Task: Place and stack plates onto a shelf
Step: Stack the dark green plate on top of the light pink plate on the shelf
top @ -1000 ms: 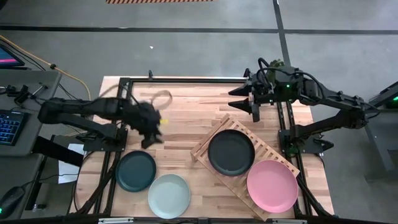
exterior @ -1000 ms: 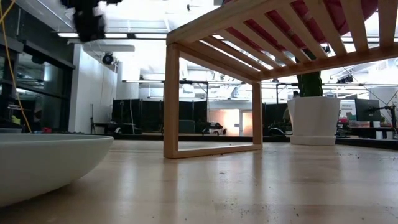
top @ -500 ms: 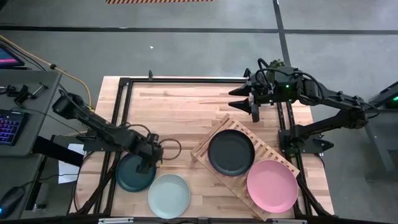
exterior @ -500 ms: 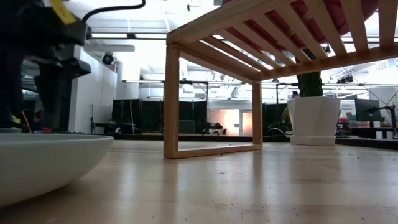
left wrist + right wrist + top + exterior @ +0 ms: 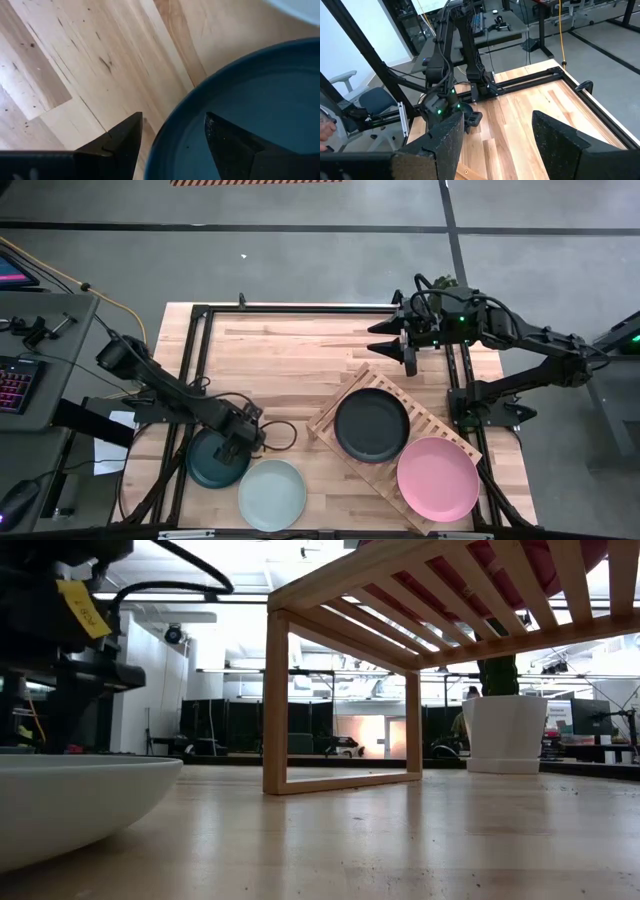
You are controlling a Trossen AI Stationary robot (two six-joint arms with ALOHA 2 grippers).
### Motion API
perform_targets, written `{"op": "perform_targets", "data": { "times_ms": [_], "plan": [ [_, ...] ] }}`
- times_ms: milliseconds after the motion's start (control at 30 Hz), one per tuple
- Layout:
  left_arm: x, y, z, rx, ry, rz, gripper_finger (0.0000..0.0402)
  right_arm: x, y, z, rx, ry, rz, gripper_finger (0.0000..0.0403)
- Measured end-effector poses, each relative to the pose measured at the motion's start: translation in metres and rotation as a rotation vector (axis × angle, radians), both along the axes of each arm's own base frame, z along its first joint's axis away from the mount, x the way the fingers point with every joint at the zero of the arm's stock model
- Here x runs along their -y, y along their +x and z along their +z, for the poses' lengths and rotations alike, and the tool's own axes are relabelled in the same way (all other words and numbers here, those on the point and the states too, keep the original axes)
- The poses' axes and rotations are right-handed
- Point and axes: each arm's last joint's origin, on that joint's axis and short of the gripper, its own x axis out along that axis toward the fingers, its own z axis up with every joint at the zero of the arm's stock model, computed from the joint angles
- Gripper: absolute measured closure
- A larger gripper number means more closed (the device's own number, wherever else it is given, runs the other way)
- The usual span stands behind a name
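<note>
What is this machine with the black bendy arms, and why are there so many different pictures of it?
It is a robot with two arms at a wooden table. Each arm ends in a two-fingered tool for picking things up. Four cameras look at once: one from above, one lying low on the table, and one on each wrist.

From above you see the left tool down at the edge of the dark teal plate. Its wrist camera shows its open fingers on either side of that plate's rim, not squeezing yet. Next to it lies a pale mint plate.

The slatted wooden shelf already carries a black plate and a light pink plate. The low camera looks up at that shelf from beneath.

The right tool waits open, up above the table's far side, holding nothing.
</note>
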Motion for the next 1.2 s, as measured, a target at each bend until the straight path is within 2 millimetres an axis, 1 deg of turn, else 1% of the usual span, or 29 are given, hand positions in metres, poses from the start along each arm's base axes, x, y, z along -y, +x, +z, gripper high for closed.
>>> {"op": "perform_targets", "data": {
  "times_ms": [267,367,467,667,733,833,1000,1133,1200],
  "plan": [
    [0.003,0.004,-0.011,-0.030,-0.001,-0.031,0.0203,0.000,0.000,0.000,0.000,0.010,-0.002,0.0185],
    [0.003,0.004,-0.011,-0.036,0.002,-0.036,0.0220,0.000,0.000,0.000,0.000,0.010,-0.002,0.0185],
    [0.002,0.004,-0.011,-0.033,0.012,-0.035,0.0260,0.000,0.000,0.000,0.000,0.010,-0.002,0.0185],
    [-0.001,0.004,-0.009,-0.045,0.007,0.006,0.0372,0.000,0.000,0.000,0.000,0.010,-0.002,0.0185],
    [-0.006,0.004,-0.007,-0.055,0.000,0.048,0.0390,0.000,0.000,0.000,0.000,0.010,-0.002,0.0185],
    [-0.016,0.003,0.000,-0.042,0.017,0.124,0.0390,0.000,0.000,0.000,0.000,0.010,-0.002,0.0185],
    [-0.038,-0.003,0.019,0.023,0.068,0.282,0.0398,0.000,0.000,0.000,0.000,0.009,-0.002,0.0185],
    [-0.059,-0.011,0.034,0.073,0.105,0.503,0.0400,0.000,0.000,0.000,0.000,0.007,-0.001,0.0185],
    [-0.069,-0.015,0.044,0.108,0.084,0.644,0.0401,0.000,0.000,0.000,-0.003,0.008,-0.001,0.0185]
  ]
}}
